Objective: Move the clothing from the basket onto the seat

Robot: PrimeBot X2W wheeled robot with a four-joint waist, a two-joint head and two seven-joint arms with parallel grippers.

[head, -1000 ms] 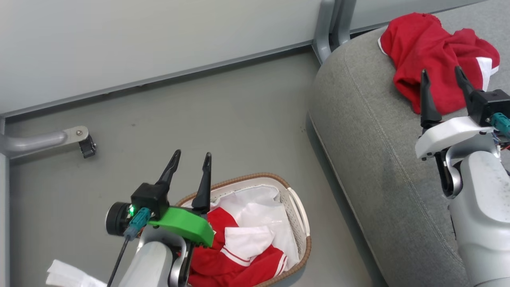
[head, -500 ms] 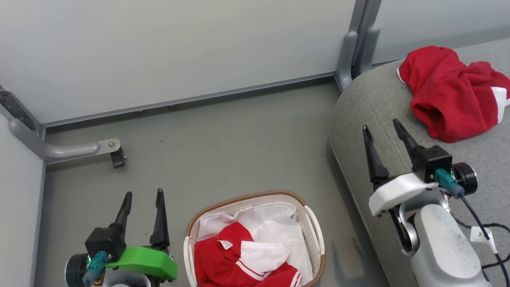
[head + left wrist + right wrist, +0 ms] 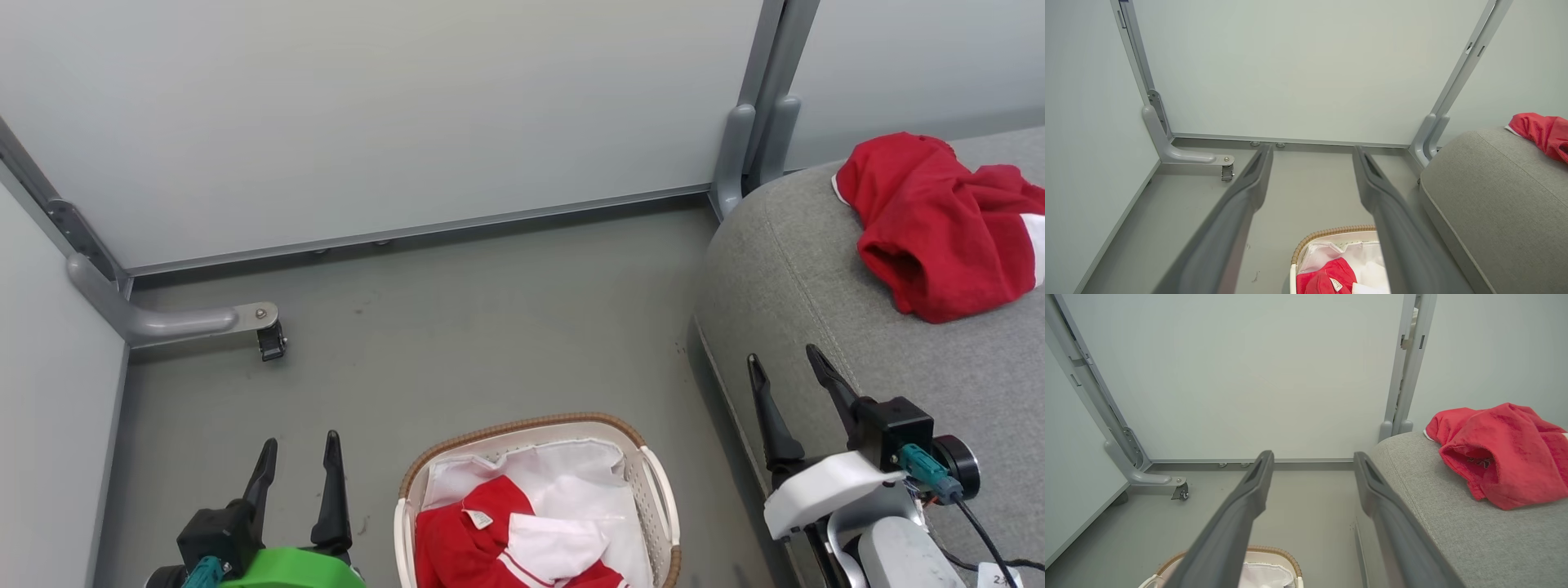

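One red shirt (image 3: 939, 224) lies crumpled on the grey seat (image 3: 784, 278) at the right, also seen as red clothing (image 3: 1494, 451) on the seat (image 3: 1453, 522) in the right wrist view. A second red shirt (image 3: 465, 547) with white stripes lies in the white basket (image 3: 657, 498) on a white sheet (image 3: 563, 490). My left gripper (image 3: 298, 457) stands open and empty over the floor, left of the basket. My right gripper (image 3: 788, 367) is open and empty at the seat's front edge. The left wrist view shows the basket (image 3: 1327, 234) below its open fingers (image 3: 1249, 179).
Pale partition panels (image 3: 408, 114) close the back and left. A grey metal foot with a caster (image 3: 265, 331) sticks out at the left, and a grey post (image 3: 755, 122) stands in the corner beside the seat. Grey floor (image 3: 490, 327) lies between wall and basket.
The head view has swung up and back, so basket and seat sit lower. My right gripper has drawn back from the shirt on the seat; my left gripper has moved off the basket to its left.
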